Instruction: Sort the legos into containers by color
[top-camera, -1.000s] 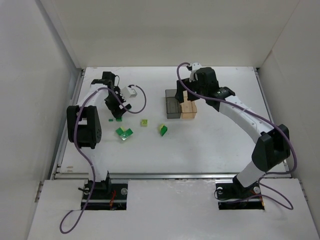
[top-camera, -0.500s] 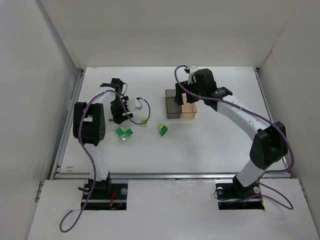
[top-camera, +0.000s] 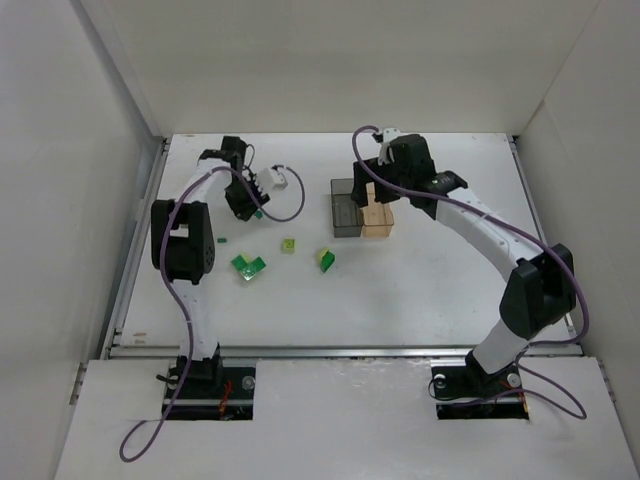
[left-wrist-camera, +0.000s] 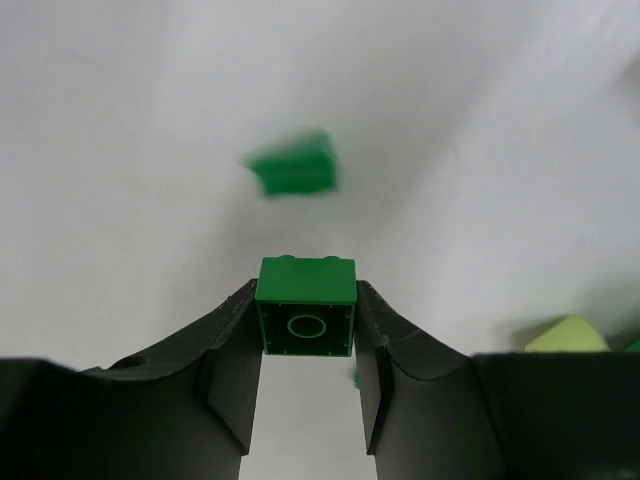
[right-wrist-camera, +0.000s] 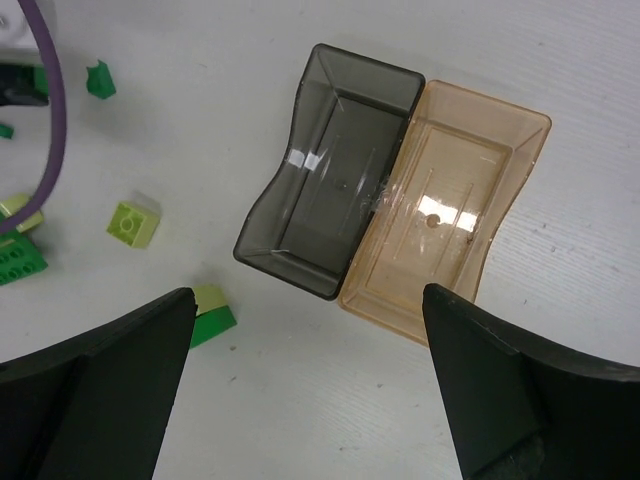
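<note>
Glossy transl. plastic containers (right-wrist-camera: 330, 190), matt table (right-wrist-camera: 600, 350)

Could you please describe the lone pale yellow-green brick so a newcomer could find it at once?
Start at the smoky grey container in the middle of the table. Left of it, toward the near edge, sits the pale brick, between a green cluster and a two-colour pair; unlike them, it is one single pale piece.
</note>
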